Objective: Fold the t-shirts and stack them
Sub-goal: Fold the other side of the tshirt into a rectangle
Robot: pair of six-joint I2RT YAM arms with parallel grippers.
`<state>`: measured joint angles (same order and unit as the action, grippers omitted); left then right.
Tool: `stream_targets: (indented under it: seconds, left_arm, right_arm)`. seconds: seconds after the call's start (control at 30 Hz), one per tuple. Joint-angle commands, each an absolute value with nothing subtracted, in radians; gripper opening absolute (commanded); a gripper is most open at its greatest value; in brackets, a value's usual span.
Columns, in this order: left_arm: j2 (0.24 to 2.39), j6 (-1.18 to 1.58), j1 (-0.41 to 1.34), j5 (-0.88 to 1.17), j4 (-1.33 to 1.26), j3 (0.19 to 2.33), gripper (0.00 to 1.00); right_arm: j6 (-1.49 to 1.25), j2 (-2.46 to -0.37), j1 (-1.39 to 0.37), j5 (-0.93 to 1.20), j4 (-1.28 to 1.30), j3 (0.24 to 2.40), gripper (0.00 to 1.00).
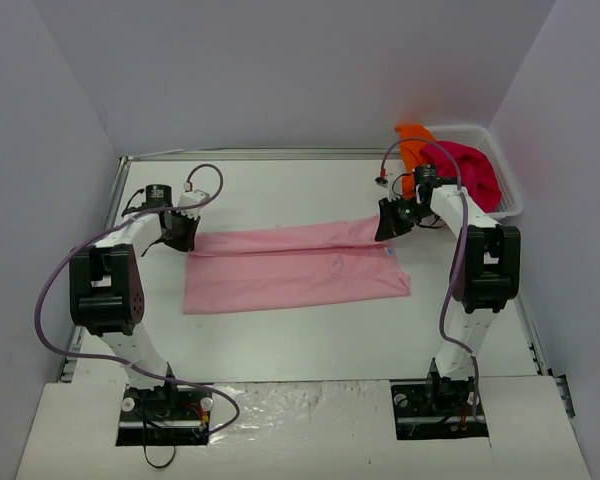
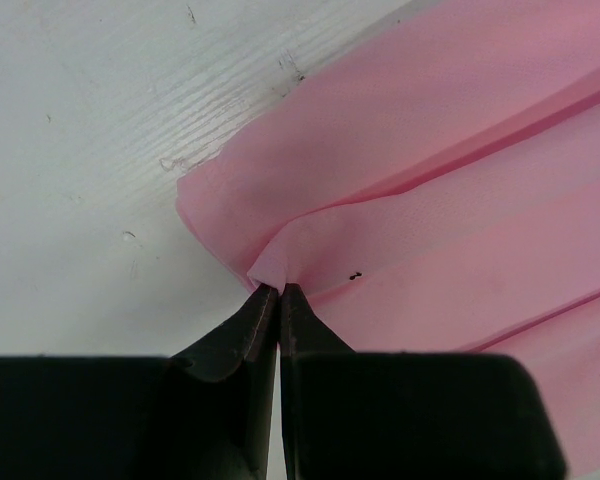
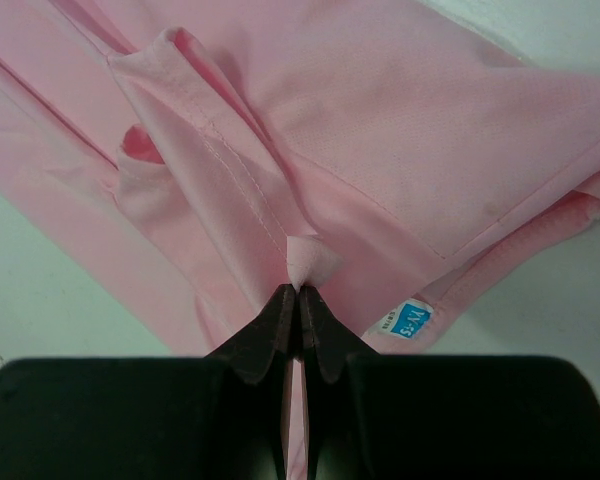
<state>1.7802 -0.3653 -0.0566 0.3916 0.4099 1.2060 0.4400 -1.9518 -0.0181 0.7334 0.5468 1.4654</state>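
A light pink t-shirt (image 1: 295, 265) lies folded lengthwise into a long strip across the middle of the table. My left gripper (image 1: 183, 237) is shut on the strip's far left corner; in the left wrist view (image 2: 279, 288) a small peak of pink cloth (image 2: 450, 180) is pinched between the tips. My right gripper (image 1: 389, 225) is shut on the far right end, and the right wrist view (image 3: 300, 290) shows a pinch of the pink t-shirt (image 3: 380, 130) beside a blue neck label (image 3: 407, 322). An orange t-shirt (image 1: 413, 143) and a magenta-red t-shirt (image 1: 473, 170) lie bunched in the basket.
A white mesh basket (image 1: 510, 198) stands at the table's back right corner, just behind my right arm. White walls close the table in on three sides. Bare white tabletop (image 1: 300, 335) stretches between the shirt and the arm bases.
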Motion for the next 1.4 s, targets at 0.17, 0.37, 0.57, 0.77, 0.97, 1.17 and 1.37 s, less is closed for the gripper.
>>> stream_targets:
  seconds: [0.17,0.37,0.57,0.77,0.97,1.17,1.37]
  left_arm:
    - [1.723,-0.396,-0.037,0.344,0.376,1.183,0.02]
    - [1.726,-0.402,-0.018,0.313,0.356,1.167,0.02]
    - [1.717,-0.411,-0.011,0.296,0.362,1.161,0.07]
    - [1.692,-0.42,-0.011,0.288,0.374,1.152,0.09]
    - [1.652,-0.428,-0.011,0.279,0.39,1.14,0.13]
    - [1.594,-0.436,-0.011,0.273,0.411,1.115,0.25]
    - [1.539,-0.439,-0.011,0.268,0.425,1.085,0.35]
  right_arm:
    - [0.469,-1.957,-0.005,0.729,0.594,1.437,0.0]
    - [0.474,-1.988,-0.005,0.718,0.598,1.442,0.01]
    - [0.485,-2.002,-0.005,0.721,0.615,1.44,0.14]
    - [0.517,-2.008,-0.005,0.739,0.657,1.436,0.17]
    - [0.535,-1.996,-0.009,0.744,0.669,1.41,0.2]
    - [0.557,-1.97,-0.018,0.753,0.695,1.379,0.2]
    - [0.581,-1.928,-0.02,0.758,0.712,1.344,0.29]
